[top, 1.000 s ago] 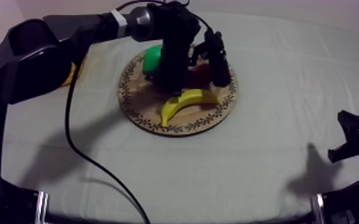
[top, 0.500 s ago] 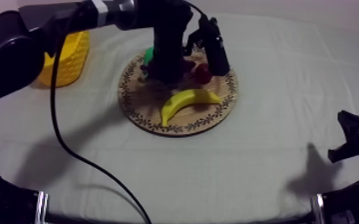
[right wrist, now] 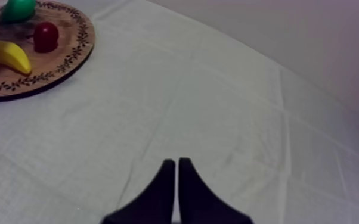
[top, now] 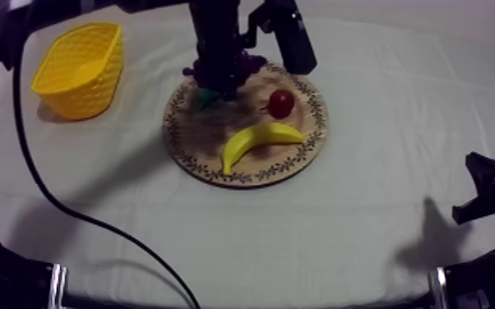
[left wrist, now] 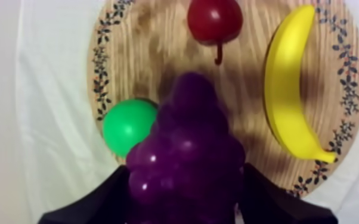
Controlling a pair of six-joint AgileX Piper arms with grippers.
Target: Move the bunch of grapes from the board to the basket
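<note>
Two black fingers [left wrist: 92,201] of the left gripper [left wrist: 185,193] are clamped on the bunch of grapes [left wrist: 185,149], one at each side of the purple cluster, which fills the whole gap between them. The bunch hangs over the wooden board [left wrist: 152,53], close to its rim, with its narrow end pointing away from the fingers. Whether it touches the wood, I cannot tell.

Just beside one finger, partly hidden behind the grapes, lies a green pear [left wrist: 125,126]. Beyond the fingertips, past the narrow end of the bunch, sits a small red fruit [left wrist: 214,21] with its stem turned toward the grapes. A banana [left wrist: 289,89] lies along the board's rim on the other finger's side, apart from the bunch.

In the top view the yellow basket [top: 78,70] stands off the board, well apart from the left fingers and the grapes they hold.

The right gripper [right wrist: 176,162] has its fingers pressed together into a narrow wedge with nothing between them, low over the bare cloth [right wrist: 217,107]. The board, with the banana, the small red fruit and the pear on it, lies well away from those fingertips, ahead of them and off to one side.
</note>
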